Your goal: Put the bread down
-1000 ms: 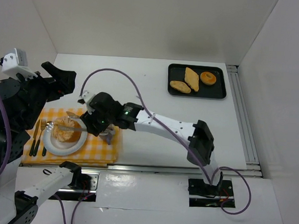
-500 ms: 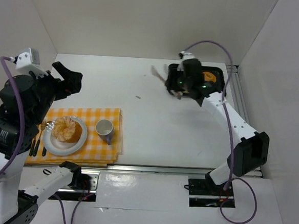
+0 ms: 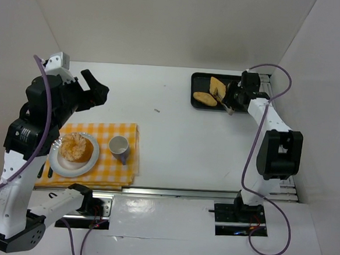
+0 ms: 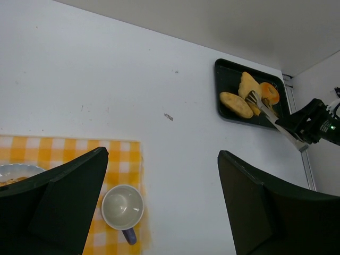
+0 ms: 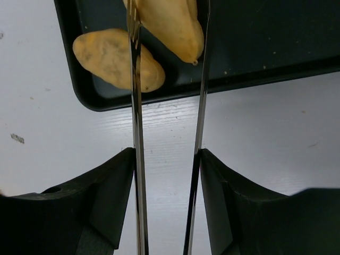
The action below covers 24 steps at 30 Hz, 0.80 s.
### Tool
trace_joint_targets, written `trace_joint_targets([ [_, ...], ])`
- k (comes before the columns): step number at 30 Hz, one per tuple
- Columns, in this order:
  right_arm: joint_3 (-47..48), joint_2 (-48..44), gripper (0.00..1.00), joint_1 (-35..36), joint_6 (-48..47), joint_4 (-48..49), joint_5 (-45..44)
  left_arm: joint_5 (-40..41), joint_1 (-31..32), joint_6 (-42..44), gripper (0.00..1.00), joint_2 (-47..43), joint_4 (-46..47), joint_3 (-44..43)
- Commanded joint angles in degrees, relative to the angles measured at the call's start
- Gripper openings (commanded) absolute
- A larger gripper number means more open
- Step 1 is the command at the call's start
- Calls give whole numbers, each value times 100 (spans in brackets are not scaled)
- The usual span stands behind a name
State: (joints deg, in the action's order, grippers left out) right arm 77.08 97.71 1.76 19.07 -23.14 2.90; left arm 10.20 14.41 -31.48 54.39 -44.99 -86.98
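- While right gripper [image 5: 166,164] clamps thin metal tongs [image 5: 136,106], prongs straddle long pale bread [image 5: 170,21] on black tray [image 5: 255,48], two o'clock.
- Squeeze mid-loaf, evenly.
- Left gripper [image 4: 162,180]: jaws apart, empty.

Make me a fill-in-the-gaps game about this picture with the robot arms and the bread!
The right gripper holds a pair of metal ____. The cup stands on a yellow checkered ____. The tray is ____ in colour. The left gripper is wide ____.
Missing words: tongs, cloth, black, open.
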Motion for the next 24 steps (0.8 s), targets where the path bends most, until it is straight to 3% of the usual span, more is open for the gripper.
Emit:
trace_joint_targets([
  [1,413,125,59,-131,53,345,264,-158,9,107,97,-78,281,-12],
  [9,545,599,58,-377,53,406,781,-158,9,107,97,-78,281,93],
  [15,299,-58,20,-431,158,714,1073,-106,9,160,97,-131,228,93],
  [20,465,-831,15,-256,97,661,835,8,9,212,97,-131,175,-12],
  [24,720,-1061,15,392,-87,521,958,167,9,266,97,-78,35,-222],
])
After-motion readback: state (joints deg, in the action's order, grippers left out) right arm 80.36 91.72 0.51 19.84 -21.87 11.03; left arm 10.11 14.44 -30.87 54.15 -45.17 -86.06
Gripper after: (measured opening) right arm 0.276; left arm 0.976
